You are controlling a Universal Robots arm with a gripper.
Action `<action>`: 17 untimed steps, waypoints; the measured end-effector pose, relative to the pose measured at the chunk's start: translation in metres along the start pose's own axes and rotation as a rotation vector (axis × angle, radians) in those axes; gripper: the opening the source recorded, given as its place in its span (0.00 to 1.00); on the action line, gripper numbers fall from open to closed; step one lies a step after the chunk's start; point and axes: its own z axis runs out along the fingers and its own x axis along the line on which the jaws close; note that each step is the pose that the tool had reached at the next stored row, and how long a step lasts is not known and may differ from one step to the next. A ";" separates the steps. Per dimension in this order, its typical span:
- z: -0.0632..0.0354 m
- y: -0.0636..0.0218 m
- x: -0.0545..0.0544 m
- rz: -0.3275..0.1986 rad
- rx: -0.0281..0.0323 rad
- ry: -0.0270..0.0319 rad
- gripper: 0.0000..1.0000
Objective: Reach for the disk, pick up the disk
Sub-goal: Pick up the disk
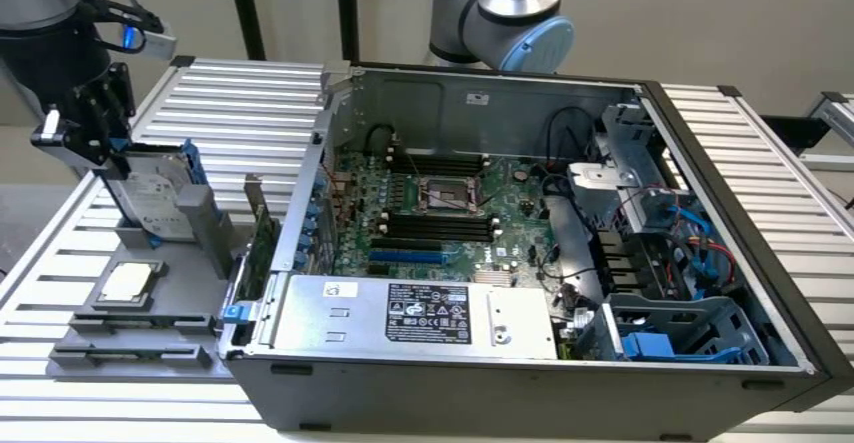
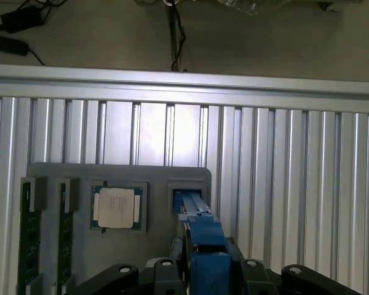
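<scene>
On the slatted counter [image 1: 747, 143], at the exterior view's left of the open computer case [image 1: 534, 388], a grey holder [image 1: 200, 228] carries the disk [image 1: 144, 198], stood on edge in its slot. The grasp is judged best made square across the upper blue rail, centred. The lift should be drawn straight along the slot so that the rails are not jammed. The tool [image 1: 112, 166] straddles that upper edge; whether it is clenched or released cannot be told.
</scene>
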 end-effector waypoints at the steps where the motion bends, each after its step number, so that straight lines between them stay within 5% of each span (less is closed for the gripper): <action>1: 0.0000 -0.0001 0.000 0.000 -0.0001 0.0003 0.38; 17: -0.0001 0.0000 0.004 0.003 0.0000 0.0011 0.33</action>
